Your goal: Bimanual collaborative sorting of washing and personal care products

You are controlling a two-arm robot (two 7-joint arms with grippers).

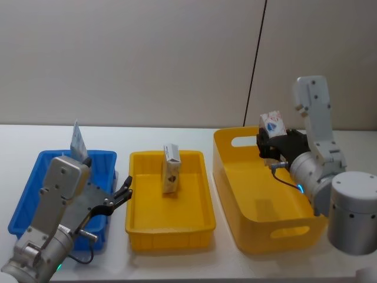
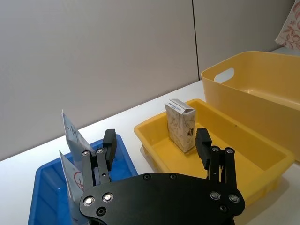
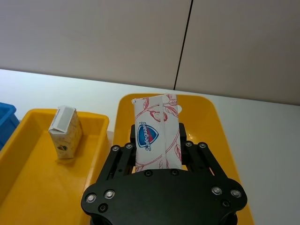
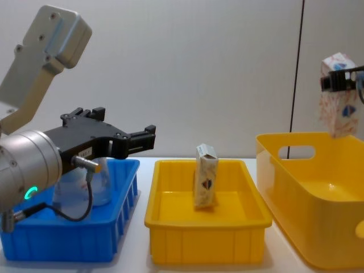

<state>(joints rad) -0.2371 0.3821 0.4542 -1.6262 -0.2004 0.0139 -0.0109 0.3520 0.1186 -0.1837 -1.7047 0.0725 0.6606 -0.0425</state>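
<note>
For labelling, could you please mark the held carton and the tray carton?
held carton (image 3: 157, 136): right wrist view, middle of its printed face.
tray carton (image 1: 171, 177): head view, its front face.

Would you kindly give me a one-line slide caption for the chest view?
Right gripper holds a white carton above the deep yellow bin; open left gripper hovers near the blue bin.

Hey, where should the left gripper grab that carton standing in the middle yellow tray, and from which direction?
Take the carton by its upper half, coming down from above with the open left gripper. It stands upright, its top well above the rim of the yellow tray, and the tray walls would likely block a low sideways reach.
</note>
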